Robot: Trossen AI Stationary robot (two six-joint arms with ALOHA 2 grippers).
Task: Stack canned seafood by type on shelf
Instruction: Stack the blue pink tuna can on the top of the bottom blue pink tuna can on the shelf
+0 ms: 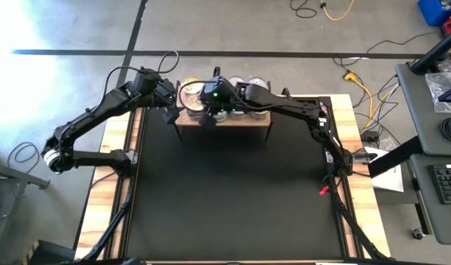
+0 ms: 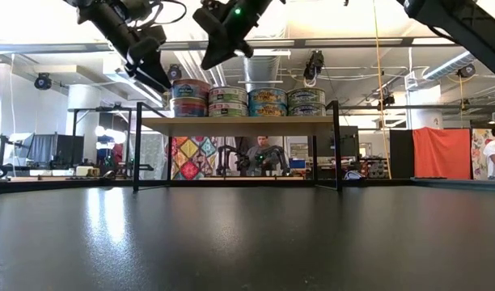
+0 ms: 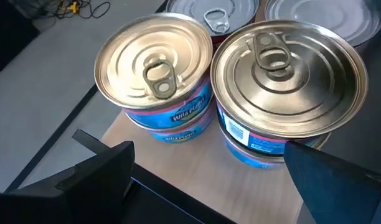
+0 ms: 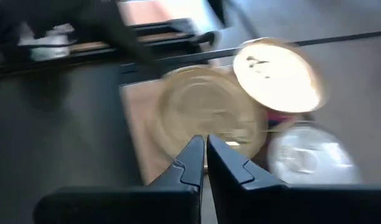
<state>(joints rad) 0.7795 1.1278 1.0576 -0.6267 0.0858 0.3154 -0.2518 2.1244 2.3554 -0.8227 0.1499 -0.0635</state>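
The canned seafood is what I'm looking at, all of it up on the shelf at the far edge of the black table. From table height I count four columns of tins side by side, each two high, labels of mixed colours. Looking straight down, the shelf is partly covered by both arms, with gold lids toward its left end and silver lids farther back and right.

My left gripper hangs above the shelf's left end, its fingers spread wide with nothing between them. Just beyond them I see two gold-lidded stacks standing touching on the light wood, pull tabs up, and silver lids behind them.

My right gripper is over the middle of the shelf, fingers pressed together and empty. Its camera is smeared, but I make out a gold lid directly beneath the tips

The low camera shows both grippers above the tins, clear of them
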